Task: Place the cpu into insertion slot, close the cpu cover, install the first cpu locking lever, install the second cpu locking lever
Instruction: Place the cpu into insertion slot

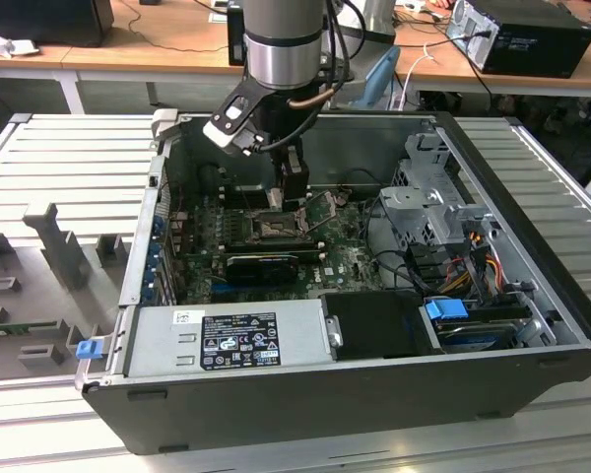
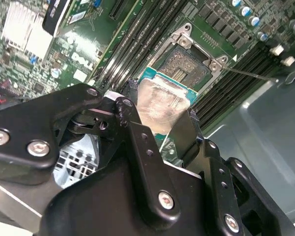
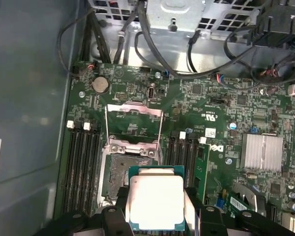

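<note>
My gripper hangs inside the open computer case, just above the green motherboard. It is shut on the cpu, a small square chip with a silvery top face and a green edge, held flat between the two black fingers. In the second wrist view the cpu sits a little off to one side of the insertion slot, above it and apart from it. The insertion slot lies bare and dark. The cpu cover stands swung open beside the slot. A thin wire lever sticks out beside the slot.
Long black memory slots flank the socket on both sides. A black expansion card lies nearer the camera than the socket. The grey power supply, a drive cage and loose black cables crowd the case. A finned heatsink stands nearby.
</note>
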`<state>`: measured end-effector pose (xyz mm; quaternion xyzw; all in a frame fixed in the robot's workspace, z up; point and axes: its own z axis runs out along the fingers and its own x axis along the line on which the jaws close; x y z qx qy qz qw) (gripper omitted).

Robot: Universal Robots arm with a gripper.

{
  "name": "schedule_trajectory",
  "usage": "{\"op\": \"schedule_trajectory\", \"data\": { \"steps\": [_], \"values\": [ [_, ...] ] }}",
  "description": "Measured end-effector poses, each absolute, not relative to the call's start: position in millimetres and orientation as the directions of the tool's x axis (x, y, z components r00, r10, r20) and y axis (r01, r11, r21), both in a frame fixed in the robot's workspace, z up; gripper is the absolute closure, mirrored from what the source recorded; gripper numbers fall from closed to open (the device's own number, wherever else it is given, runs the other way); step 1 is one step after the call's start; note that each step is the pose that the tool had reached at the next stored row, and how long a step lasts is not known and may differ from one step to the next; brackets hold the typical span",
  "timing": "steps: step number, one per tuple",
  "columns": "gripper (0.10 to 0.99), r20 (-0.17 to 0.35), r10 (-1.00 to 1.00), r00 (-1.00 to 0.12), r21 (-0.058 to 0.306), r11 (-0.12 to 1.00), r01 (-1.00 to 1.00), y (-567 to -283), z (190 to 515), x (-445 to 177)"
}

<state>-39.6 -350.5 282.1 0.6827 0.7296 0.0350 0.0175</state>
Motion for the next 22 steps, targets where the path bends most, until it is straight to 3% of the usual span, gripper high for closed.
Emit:
{"op": "schedule_trajectory", "data": {
  "steps": [7, 22],
  "values": [
    [0.561, 0.018, 0.999, 0.03, 0.074, -0.031, 0.997, -350.6, 278.5, -39.4],
    [0.561, 0.019, 1.0, 0.009, 0.074, -0.011, 0.997, -339.7, 243.8, -39.3]
  ]
}}
